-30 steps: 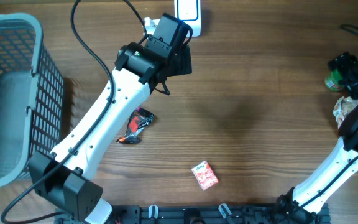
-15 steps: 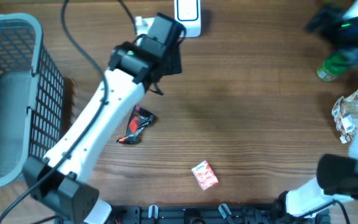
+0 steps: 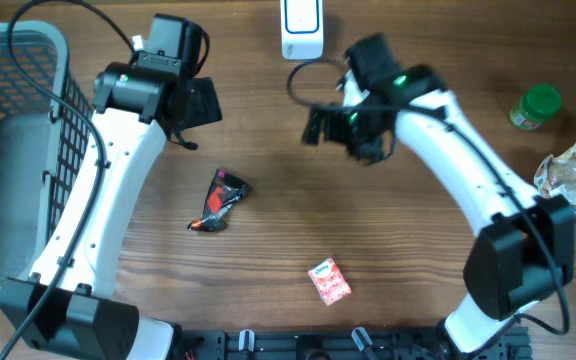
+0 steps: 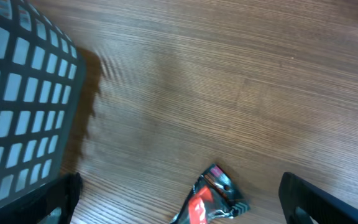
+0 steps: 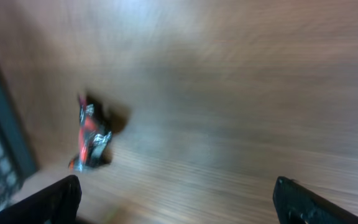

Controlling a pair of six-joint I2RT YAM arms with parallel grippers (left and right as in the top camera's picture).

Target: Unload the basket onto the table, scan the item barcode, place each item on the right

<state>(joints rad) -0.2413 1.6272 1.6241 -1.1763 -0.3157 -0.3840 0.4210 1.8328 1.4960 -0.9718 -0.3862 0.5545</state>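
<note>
Lying crumpled on the wooden bench [image 3: 418, 230], the black-and-red snack wrapper [image 3: 218, 200] was touched by neither arm. The left end effector [image 3: 196, 102] hung over the bench on the far side of the wrapper and slightly to its left. Its fingers [image 4: 42, 202] were spread wide and held nothing. In the left wrist view the wrapper [image 4: 213, 199] sat low between the two finger tips.

The right end effector [image 3: 323, 128] hovered to the right of the wrapper and farther from the robot's base, likewise spread and empty. Its fingers [image 5: 316, 202] framed a blurred view in which the wrapper [image 5: 91, 138] showed toward the left.

The white barcode scanner [image 3: 301, 28] stood well beyond the wrapper, at the far edge of the bench and to its right. A small red carton [image 3: 329, 281] lay nearer the robot than the wrapper, to its right and apart from it. The grey-blue mesh basket [image 3: 28, 35] stood well to the wrapper's left. Far to the wrapper's right were a green-lidded jar [image 3: 534, 108] and a crinkled clear bag [image 3: 573, 172], near each other.
</note>
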